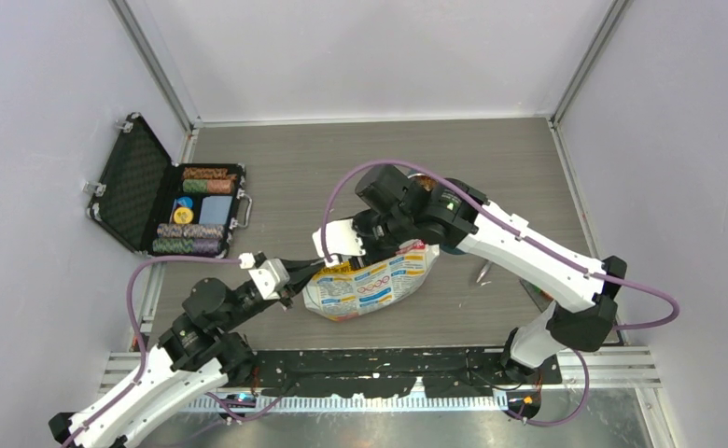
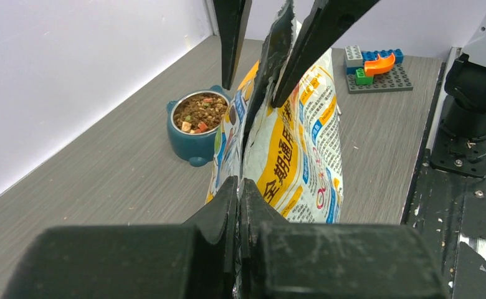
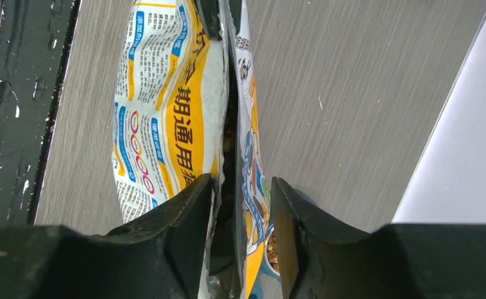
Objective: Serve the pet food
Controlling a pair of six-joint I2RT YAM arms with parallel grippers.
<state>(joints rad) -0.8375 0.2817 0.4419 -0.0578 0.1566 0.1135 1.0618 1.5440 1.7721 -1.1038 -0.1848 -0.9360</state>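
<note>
Grey wood-grain table [image 1: 491, 159], boxed in by plain pale walls [image 1: 370, 47] on the far, left and right sides. Aluminium posts [image 1: 150, 58] at both far corners, black plate [image 1: 370, 366] along the near edge, bare metal sheet [image 1: 407, 431] outside that. Light flat and even.

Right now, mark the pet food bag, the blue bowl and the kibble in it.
pet food bag [image 2: 303, 162], left wrist view, on its printed front face.
blue bowl [image 2: 189, 147], left wrist view, on its outer wall.
kibble [image 2: 198, 113], left wrist view, on the heap inside the bowl.

Left gripper [image 2: 239, 184] clamped, right gripper [image 3: 241, 184] parted
</note>
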